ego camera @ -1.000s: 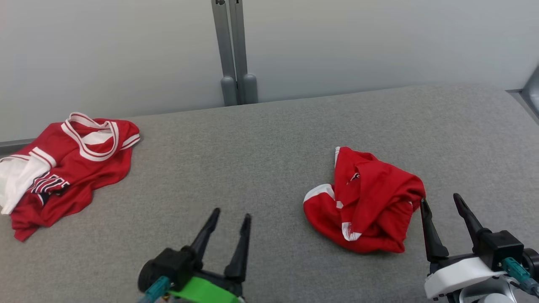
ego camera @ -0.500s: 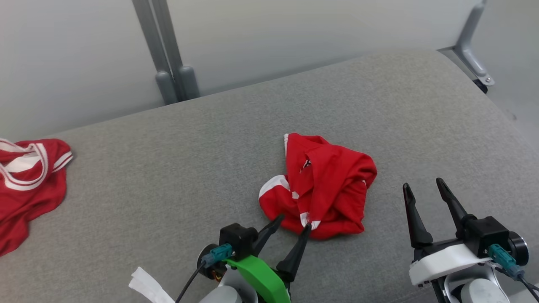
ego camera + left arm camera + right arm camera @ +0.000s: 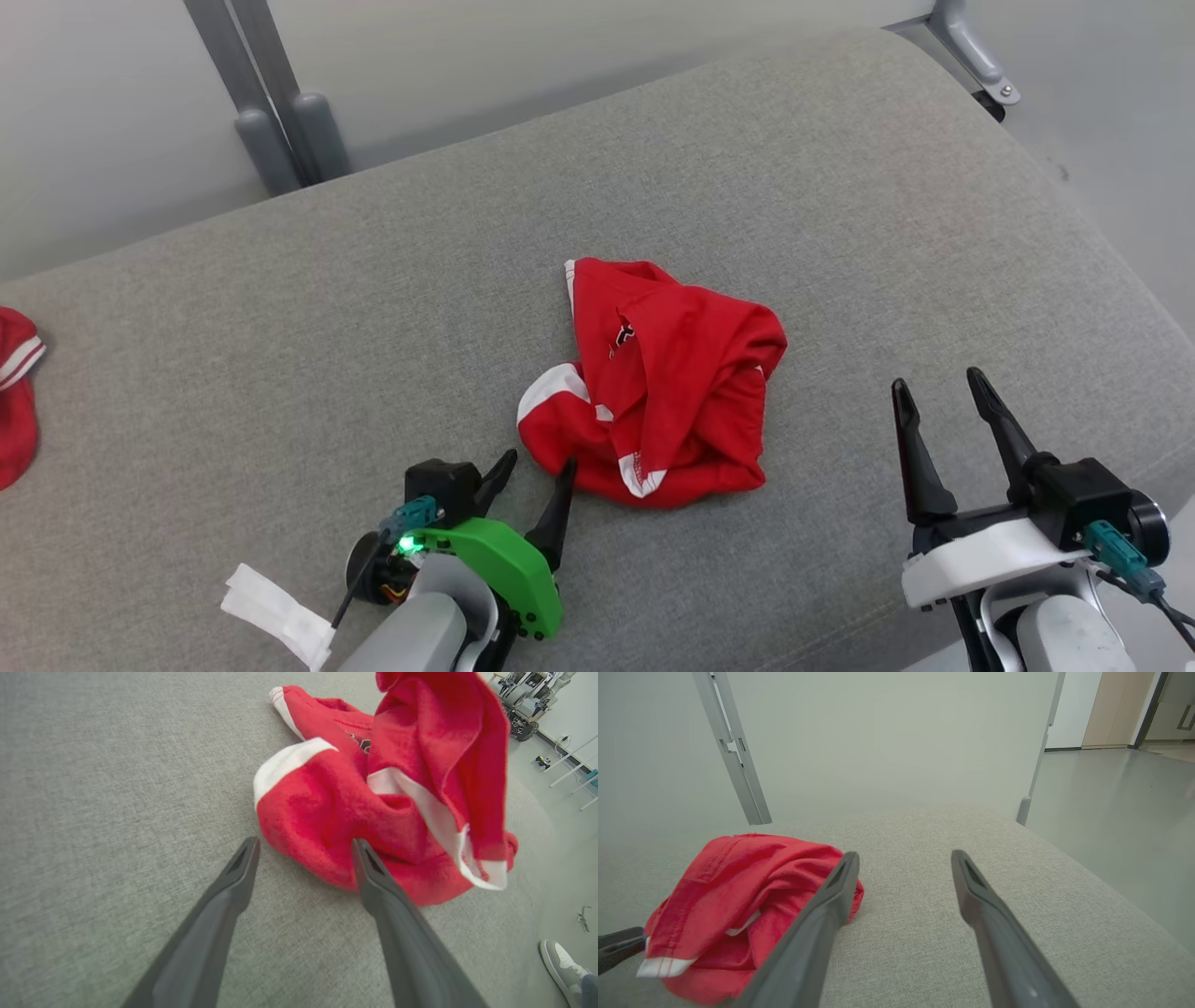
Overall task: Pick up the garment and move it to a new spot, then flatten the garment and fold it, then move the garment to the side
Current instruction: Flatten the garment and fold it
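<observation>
The garment [image 3: 663,383], red with white trim, lies crumpled in a heap on the grey padded table [image 3: 280,308]. My left gripper [image 3: 534,462] is open at the heap's near left edge, one fingertip touching the cloth; in the left wrist view the garment [image 3: 387,788] lies just past the open gripper [image 3: 303,842]. My right gripper [image 3: 934,385] stands open to the right of the heap, apart from it, over bare table. In the right wrist view the garment [image 3: 742,891] lies to the left of that gripper [image 3: 903,855].
A second red and white garment [image 3: 17,401] lies at the table's far left edge. Grey posts [image 3: 271,103] stand behind the table. The table's rounded right end [image 3: 1102,243] drops to the floor. A person's shoe [image 3: 563,968] stands on the floor.
The head camera has swung right, shifting the whole picture left. My left gripper has come right to the garment's near edge. The right gripper stays open beside it.
</observation>
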Tool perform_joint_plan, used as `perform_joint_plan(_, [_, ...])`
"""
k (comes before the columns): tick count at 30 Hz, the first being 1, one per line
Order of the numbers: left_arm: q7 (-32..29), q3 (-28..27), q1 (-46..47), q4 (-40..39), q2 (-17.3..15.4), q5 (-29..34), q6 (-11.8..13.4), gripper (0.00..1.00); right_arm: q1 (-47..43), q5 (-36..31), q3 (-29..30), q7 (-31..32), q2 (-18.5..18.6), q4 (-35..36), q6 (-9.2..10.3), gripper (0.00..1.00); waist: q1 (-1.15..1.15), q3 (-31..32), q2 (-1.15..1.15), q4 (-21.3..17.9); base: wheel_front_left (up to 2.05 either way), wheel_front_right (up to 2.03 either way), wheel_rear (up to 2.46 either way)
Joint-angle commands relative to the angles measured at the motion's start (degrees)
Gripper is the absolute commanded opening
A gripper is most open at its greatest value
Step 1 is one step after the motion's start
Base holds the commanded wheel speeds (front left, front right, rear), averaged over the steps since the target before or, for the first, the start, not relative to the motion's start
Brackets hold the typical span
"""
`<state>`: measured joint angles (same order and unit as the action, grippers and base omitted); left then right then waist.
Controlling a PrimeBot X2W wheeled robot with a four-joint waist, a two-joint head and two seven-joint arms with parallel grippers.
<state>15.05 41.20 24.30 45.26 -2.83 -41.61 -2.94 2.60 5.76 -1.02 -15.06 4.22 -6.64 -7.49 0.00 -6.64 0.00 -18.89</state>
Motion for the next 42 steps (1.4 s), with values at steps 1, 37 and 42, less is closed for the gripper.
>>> perform_joint_plan(1, [0.2, -0.1, 1.4, 1.1, -0.4, 1.0, -0.7, 1.00, 0.8, -0.4, -0.2, -0.2, -0.2, 0.2, 0.00, 1.00, 0.00, -1.5, 0.00, -0.9, 0.00, 0.00, 0.00])
perform_joint_plan(37, [-10.9, -10.2, -12.7, -40.4, -15.4, 0.0, 9.5, 0.00, -3.8, 0.1, 1.2, -0.2, -0.2, -1.1, 0.00, 1.00, 0.00, 5.2, 0.00, 11.4, 0.00, 0.00, 0.00])
perform_joint_plan(42, [-4.8, -13.4, -17.6, -30.5, -12.8, -4.4, 8.4, 0.50, -4.2, 0.2, 1.0, -0.2, -0.2, -1.3, 0.00, 1.00, 0.00, 4.9, 0.00, 11.4, 0.00, 0.00, 0.00])
